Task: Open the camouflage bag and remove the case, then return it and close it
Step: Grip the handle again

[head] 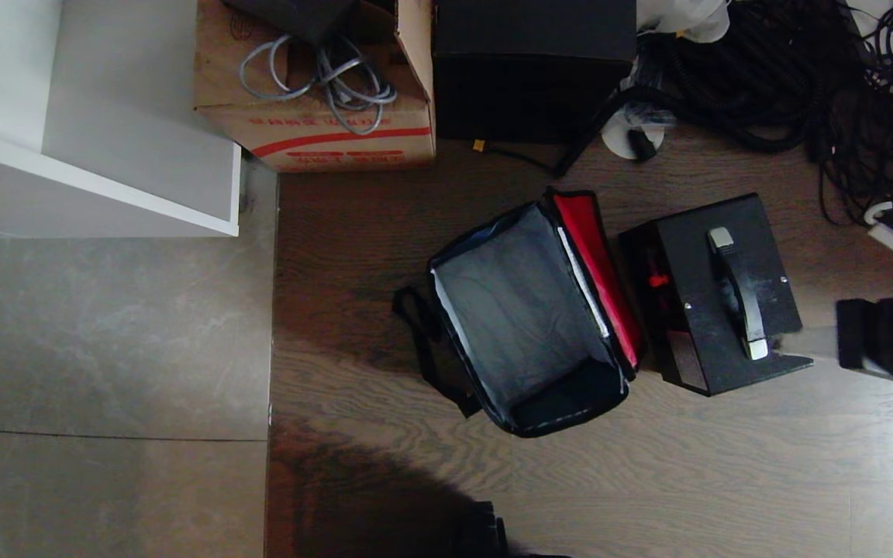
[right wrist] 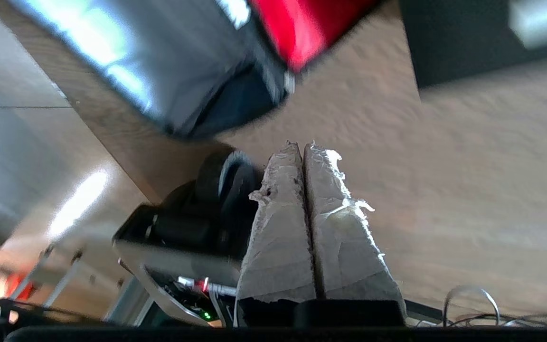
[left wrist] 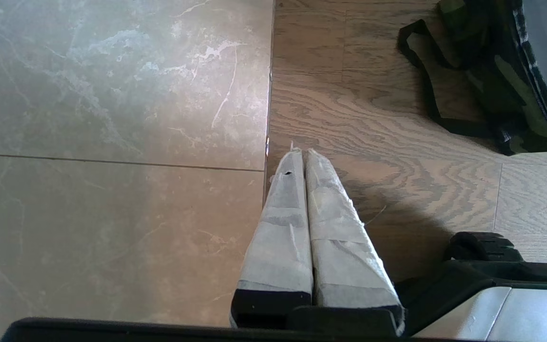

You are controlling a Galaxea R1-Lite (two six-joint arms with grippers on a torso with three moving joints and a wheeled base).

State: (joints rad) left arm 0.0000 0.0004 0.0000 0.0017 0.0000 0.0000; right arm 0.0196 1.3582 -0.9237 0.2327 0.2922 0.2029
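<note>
Case (head: 714, 294) stands outside, just beside the open camouflage bag (head: 528, 310), ahead of my right gripper (right wrist: 302, 147), whose fingers are pressed together, empty. Looks rigid, probably heavy; I'd grip its top handle (head: 735, 291) mid-span.

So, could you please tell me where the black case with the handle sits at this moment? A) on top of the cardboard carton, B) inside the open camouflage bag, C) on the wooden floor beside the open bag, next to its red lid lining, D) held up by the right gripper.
C: the case stands on the wooden floor next to the red-lined lid of the open, empty camouflage bag.
</note>
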